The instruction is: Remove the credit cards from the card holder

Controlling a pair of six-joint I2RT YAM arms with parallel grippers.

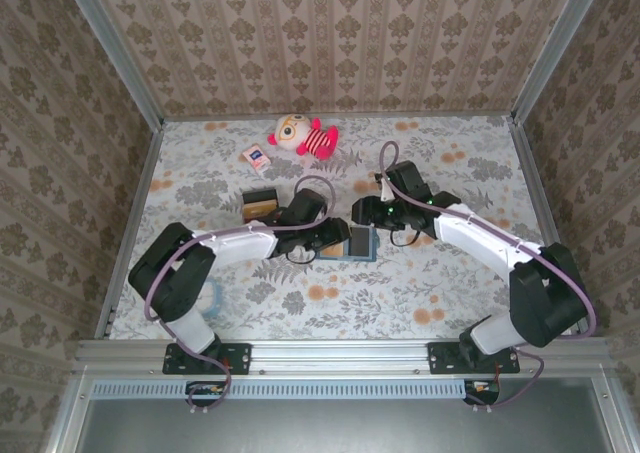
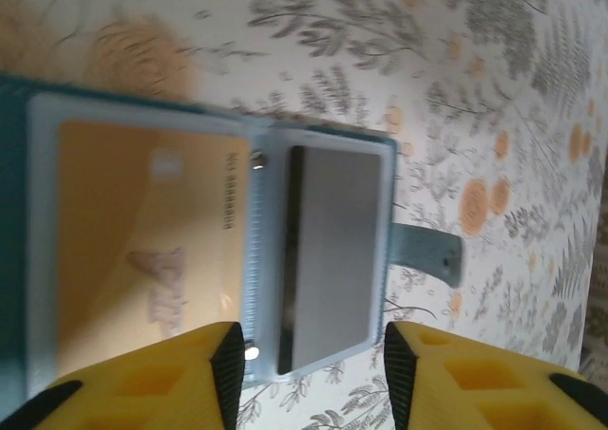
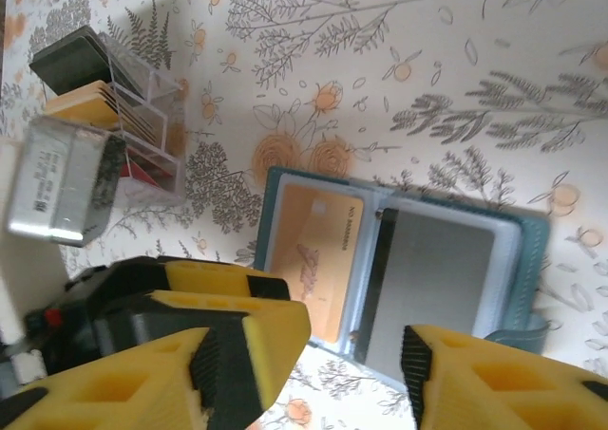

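The teal card holder (image 1: 362,243) lies open and flat on the flowered table. Its lighter inside (image 2: 256,259) shows two pockets. One holds a tan-orange credit card (image 2: 142,250) (image 3: 318,254). The other holds a grey card with a dark stripe (image 2: 332,259) (image 3: 442,278). A strap tab (image 2: 427,250) sticks out of the holder's side. My left gripper (image 2: 309,373) (image 1: 335,241) is open at the holder's left edge, its fingers astride the grey card's half. My right gripper (image 3: 309,373) (image 1: 365,213) hovers open over the holder from the far side, holding nothing.
A clear stand of cards (image 3: 123,107), seen as a dark block (image 1: 262,203), sits left of the holder. A white-and-red packet (image 1: 256,157) and a plush toy (image 1: 303,135) lie at the back. The left arm's yellow finger (image 3: 237,302) crowds the holder's corner.
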